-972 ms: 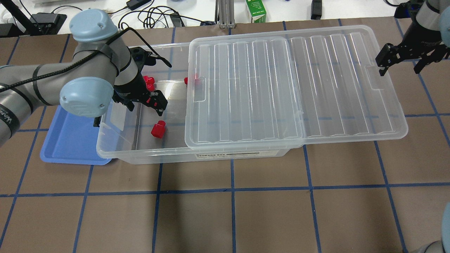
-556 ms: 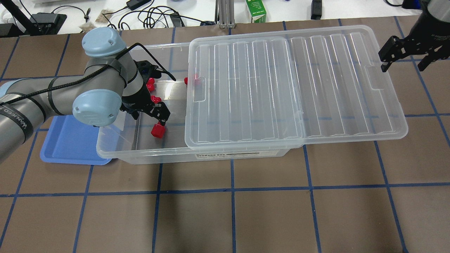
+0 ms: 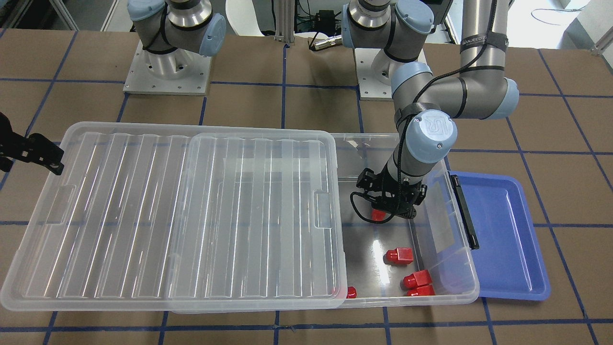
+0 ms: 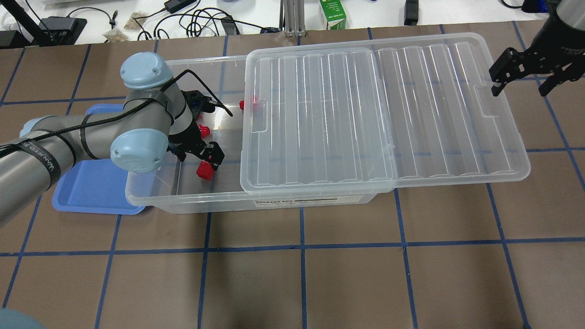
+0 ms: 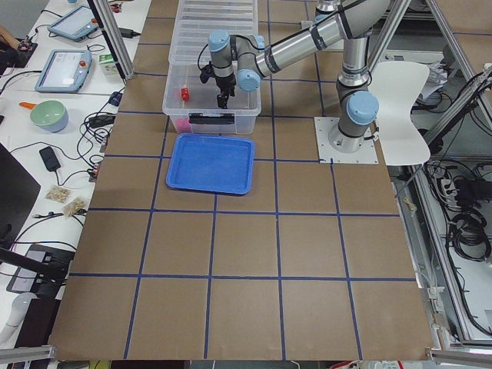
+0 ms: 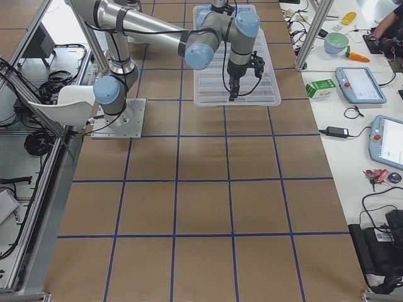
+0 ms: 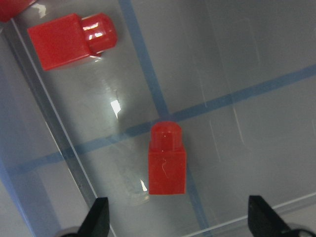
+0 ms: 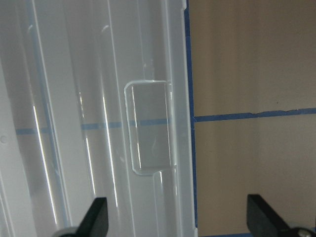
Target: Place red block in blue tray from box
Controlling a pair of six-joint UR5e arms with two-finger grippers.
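The clear box lies open at its left end, with its ribbed lid slid to the right. Several red blocks lie inside. One red block lies on its side near the front wall. My left gripper hangs open just above it, pointing down. In the left wrist view the block lies between my open fingertips, untouched. The blue tray sits empty on the table against the box's left end. My right gripper is open and empty over the lid's right edge.
Other red blocks lie in the box, and one half under the lid. A black latch runs along the box end beside the tray. Cables and a green carton sit beyond the table's far edge.
My left gripper has moved almost straight down, closer to the front block. My right gripper has shifted slightly and stays open.
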